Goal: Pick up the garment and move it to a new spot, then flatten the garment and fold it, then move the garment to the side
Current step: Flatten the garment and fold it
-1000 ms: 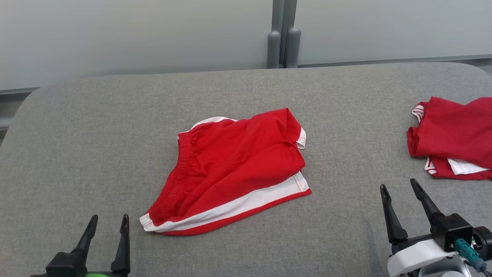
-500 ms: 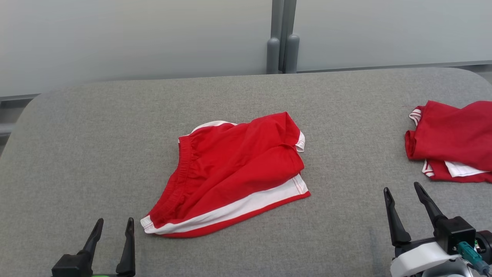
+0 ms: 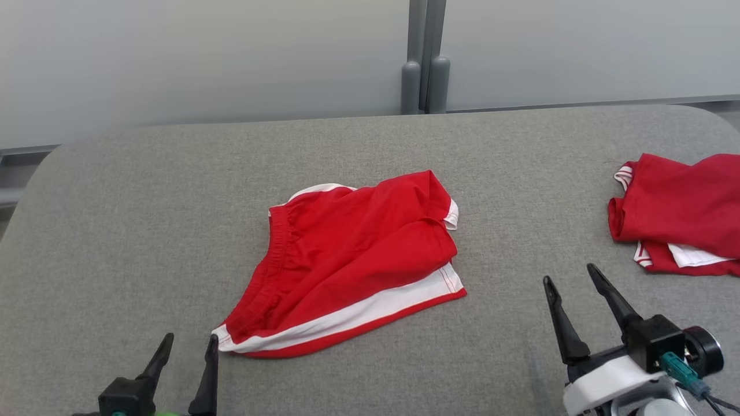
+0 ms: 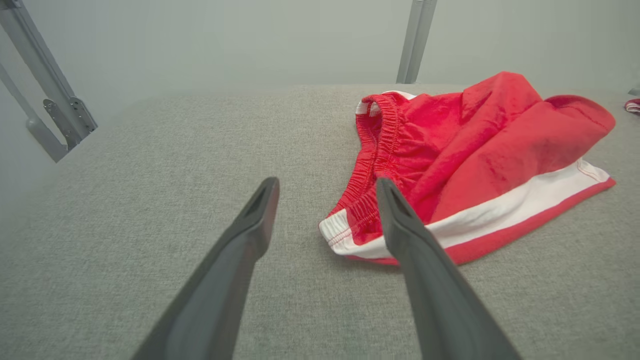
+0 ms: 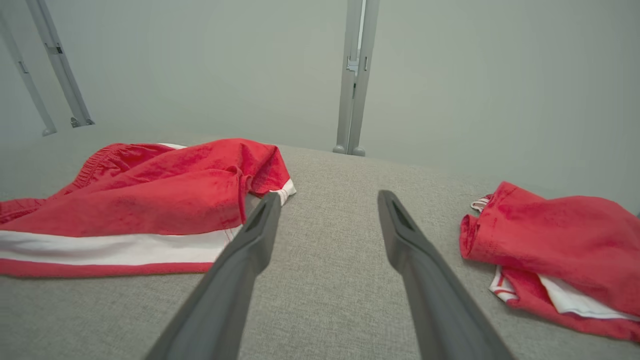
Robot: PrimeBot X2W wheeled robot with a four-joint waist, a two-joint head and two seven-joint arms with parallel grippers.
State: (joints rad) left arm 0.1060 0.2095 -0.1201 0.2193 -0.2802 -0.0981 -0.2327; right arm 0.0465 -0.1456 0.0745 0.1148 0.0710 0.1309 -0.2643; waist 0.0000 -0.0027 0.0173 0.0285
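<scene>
Left gripper [image 3: 191, 336] neared garment [image 3: 352, 254]; jaws apart.

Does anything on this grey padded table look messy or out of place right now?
The red shorts with white trim lie crooked mid-table, rumpled, with one leg folded over. A second red and white garment sits bunched at the grey padded table's right edge. Nothing looks torn or spilled.

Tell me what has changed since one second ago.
Both grippers moved inward toward the red shorts: the left gripper to the right, near their waistband corner, the right gripper to the left. Both are open and hold nothing. The shorts and the second red garment lie as before.
</scene>
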